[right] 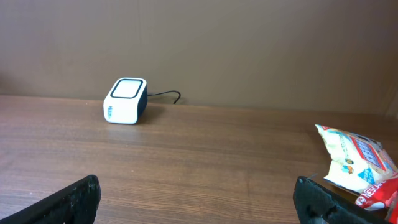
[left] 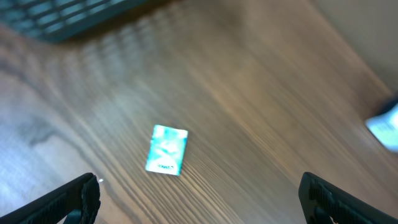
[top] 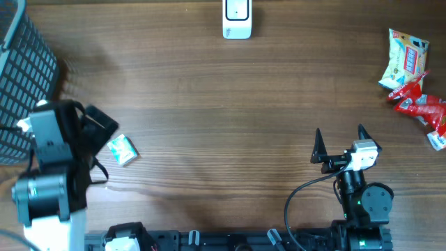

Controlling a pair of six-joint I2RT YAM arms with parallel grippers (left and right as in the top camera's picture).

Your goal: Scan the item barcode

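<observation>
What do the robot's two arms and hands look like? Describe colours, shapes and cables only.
The right hand has two black, pointed fingers and a white camera block; a thin black cable loops from its dark, rounded arm joints. The left arm has grey and white cylindrical housings; the left hand is black with blunt fingers.

Soft, even light covers all three views, with a mild sheen on the wooden surface [top: 223, 90]. Overhead, the basket [top: 24, 77] throws a diffuse shadow to its right. The left wrist view is motion-blurred but the teal packet [left: 166, 149] stays fairly sharp, though its print seemingly unreadable. The right wrist view is sharp, and the white scanner [right: 126, 101] is crisp.
</observation>
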